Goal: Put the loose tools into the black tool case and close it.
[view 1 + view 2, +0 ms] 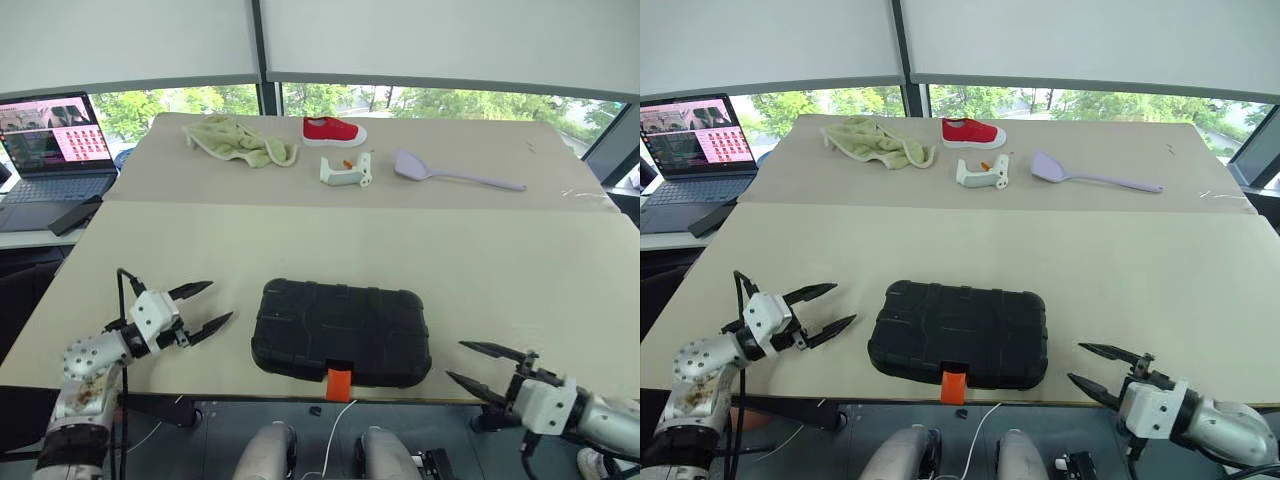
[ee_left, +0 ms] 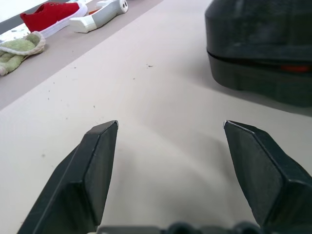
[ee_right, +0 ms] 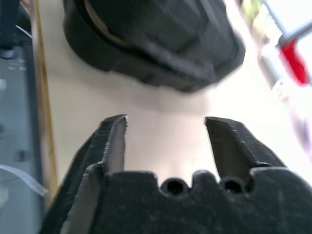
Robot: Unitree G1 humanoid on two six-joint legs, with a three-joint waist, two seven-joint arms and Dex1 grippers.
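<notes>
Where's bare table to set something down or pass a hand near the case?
Free: the wide strip between the case and the far row, and the table right of the case up to the right gripper. A narrower gap separates the left gripper from the case. Crowded: the far row, with towel, shoe, bracket and spatula.

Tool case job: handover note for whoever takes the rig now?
Left gripper: jaws open, empty, beside the case's left end, not touching.
Right gripper: jaws open, empty, off the case's right end, near the table edge.
Tool case: lid down, lying flat at the near edge, orange latch facing the robot.
Done: case looks shut; no loose tools visible on the table.
Left: confirm the latch is fastened; can't tell from here.
</notes>
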